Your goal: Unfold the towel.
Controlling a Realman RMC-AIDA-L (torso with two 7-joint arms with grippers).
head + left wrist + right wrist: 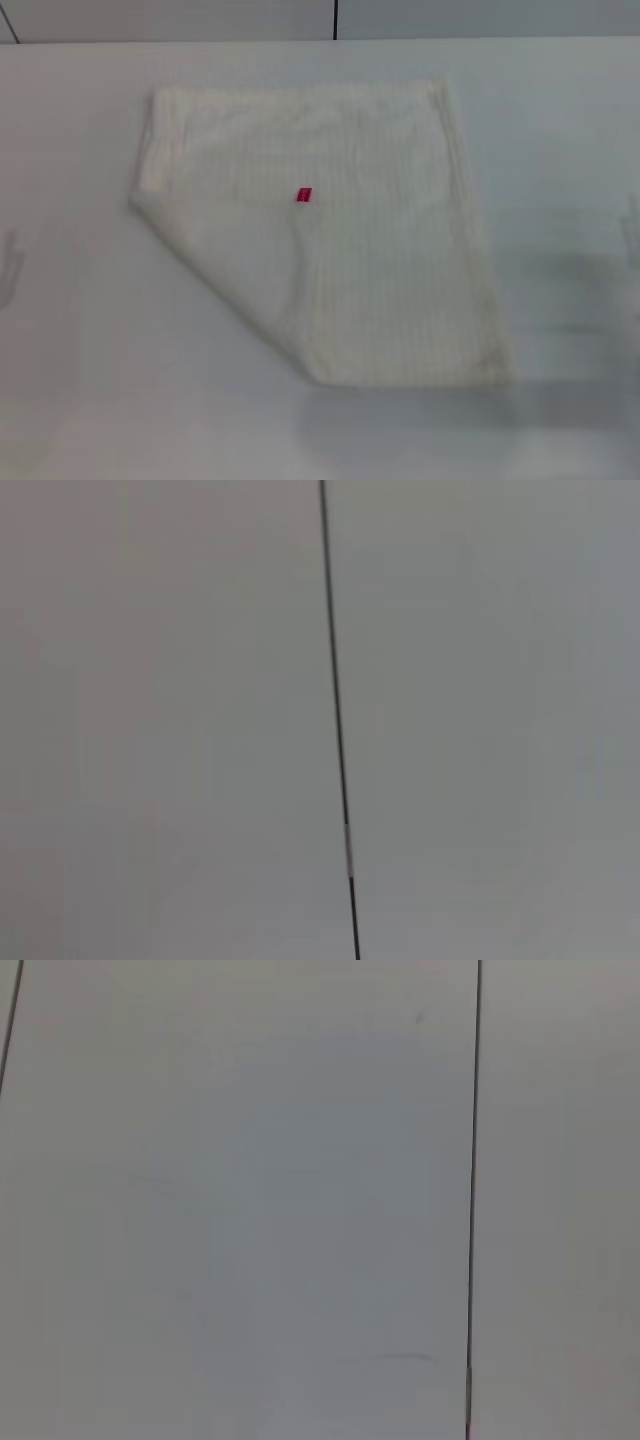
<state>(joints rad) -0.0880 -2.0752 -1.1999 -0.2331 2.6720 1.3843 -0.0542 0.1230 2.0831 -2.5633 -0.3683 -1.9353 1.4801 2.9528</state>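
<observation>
The white towel (330,230) lies on the white table (90,350) in the head view, near the middle. Its near left corner is folded over onto the cloth along a diagonal crease, so the outline has a slanted left edge. A tiny pink-red tag (304,195) shows near the tip of the folded flap. The other three sides lie flat. Neither gripper shows in any view. The left wrist and right wrist views show only pale flat panels with thin dark seams.
The table's far edge (320,40) runs across the top of the head view, with a wall behind it. Faint shadows lie at the table's left edge (10,265) and right edge (630,235).
</observation>
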